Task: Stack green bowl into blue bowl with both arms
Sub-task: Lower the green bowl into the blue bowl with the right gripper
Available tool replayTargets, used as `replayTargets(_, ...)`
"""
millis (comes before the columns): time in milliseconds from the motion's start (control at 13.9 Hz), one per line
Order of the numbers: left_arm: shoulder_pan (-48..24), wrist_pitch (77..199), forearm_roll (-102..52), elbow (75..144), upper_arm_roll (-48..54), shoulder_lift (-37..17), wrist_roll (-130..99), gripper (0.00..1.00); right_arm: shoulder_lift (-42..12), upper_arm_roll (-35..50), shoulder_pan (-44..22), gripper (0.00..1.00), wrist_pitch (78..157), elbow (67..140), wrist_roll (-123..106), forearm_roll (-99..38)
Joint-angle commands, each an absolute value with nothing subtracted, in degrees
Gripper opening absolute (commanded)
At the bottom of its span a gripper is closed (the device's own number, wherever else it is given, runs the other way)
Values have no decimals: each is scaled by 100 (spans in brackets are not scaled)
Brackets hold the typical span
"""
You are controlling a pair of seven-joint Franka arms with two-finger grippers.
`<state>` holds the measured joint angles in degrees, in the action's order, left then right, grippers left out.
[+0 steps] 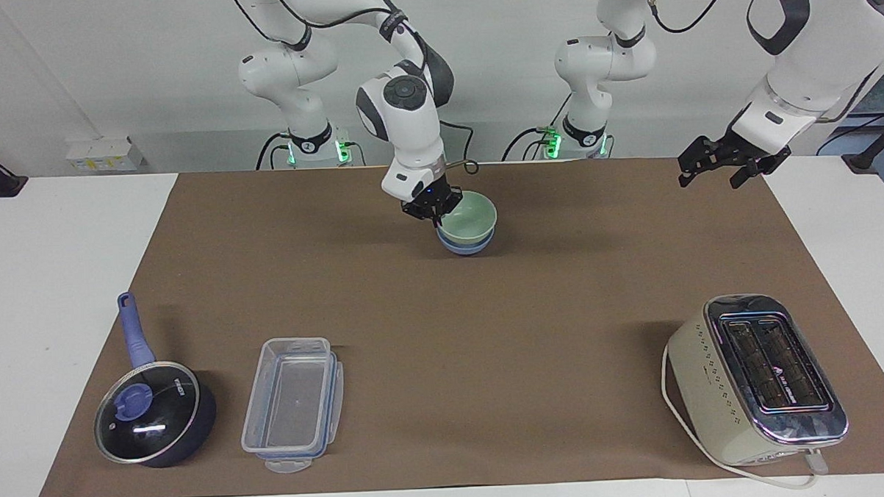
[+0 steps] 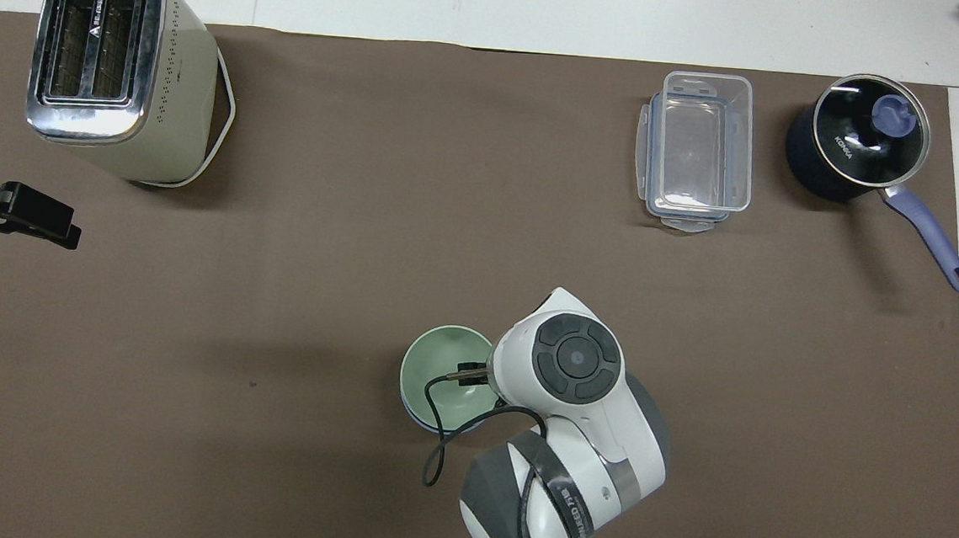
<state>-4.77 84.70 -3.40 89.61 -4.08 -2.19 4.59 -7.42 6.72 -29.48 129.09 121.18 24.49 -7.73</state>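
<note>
Brown matting covers the table point(image 1: 490, 364), leaving the bowls a flat spot near the robots. Off at its own end, the left tool point(image 1: 718, 167) waits in the air, fingers spread. Nested in the blue bowl point(image 1: 468, 245), the green bowl point(image 1: 472, 216) sits nearly level; the right tool point(image 1: 432, 208) pinches its rim, lowering it into place.

The green bowl point(image 1: 470, 216) sits in the blue bowl point(image 1: 467, 244), near the robots at mid-counter. Farther from the robots than the bowls, the box point(image 1: 293, 404) and, just beside it, the pan point(image 1: 156, 413) lie toward the right arm's end; the toaster point(image 1: 755, 377) stands toward the left arm's end.
</note>
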Motion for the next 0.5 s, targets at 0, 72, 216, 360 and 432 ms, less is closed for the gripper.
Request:
replayTargets(0,-448,8358,-264,8895,-387,-237,404,100,-659,659,-3058,0,12894,12208,2846,-853)
replayTargets(72,-448,8358,-264,8895,-387,-237,404,100,-650,659,-3067,0,12867,12208,2900,-861)
replayTargets(216,-448,8358,-255,8895,-387,-237,404,100,-650,659,-3059,0,12832,12217,2830,-949)
replayTargets(360,-448,8358,-264,8895,-387,-237,404,100,-642,659,-3059,0,12841,12260,2804,-1037)
replayTargets(432,-448,8358,-255,8895,-387,-237,404,100,-633,659,-3050,0,12841,12287,2769,-1037)
